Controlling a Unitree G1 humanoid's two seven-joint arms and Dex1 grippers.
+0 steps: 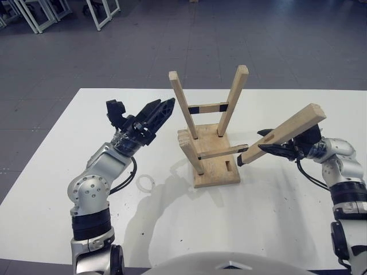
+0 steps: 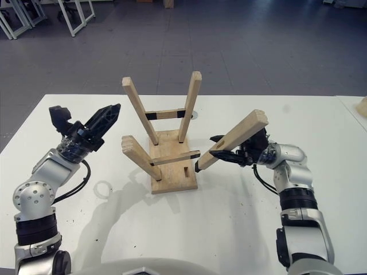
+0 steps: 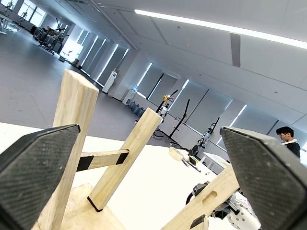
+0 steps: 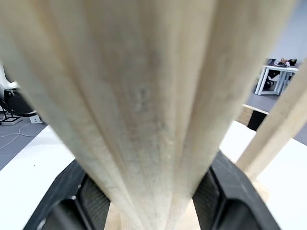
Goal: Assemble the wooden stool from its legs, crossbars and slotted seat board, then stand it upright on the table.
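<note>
The stool sits upside down near the middle of the white table (image 1: 69,172). Its slotted seat board (image 1: 221,172) lies flat, with 3 pale legs rising from it: 2 (image 1: 182,103) on the far side and 1 (image 1: 192,150) leaning at the near left. 1 dark-tipped crossbar links the far legs, and another juts from the near left leg, its right end free.

The right hand (image 1: 266,143) is clamped around the 4th leg (image 1: 287,130). That leg is tilted, its lower end just beside the board's right edge.

The left hand (image 1: 160,110) hovers with its fingers spread wide and holding nothing, near the left legs but apart from them. The far legs stand near the table's far edge, and the near edge is well apart.
</note>
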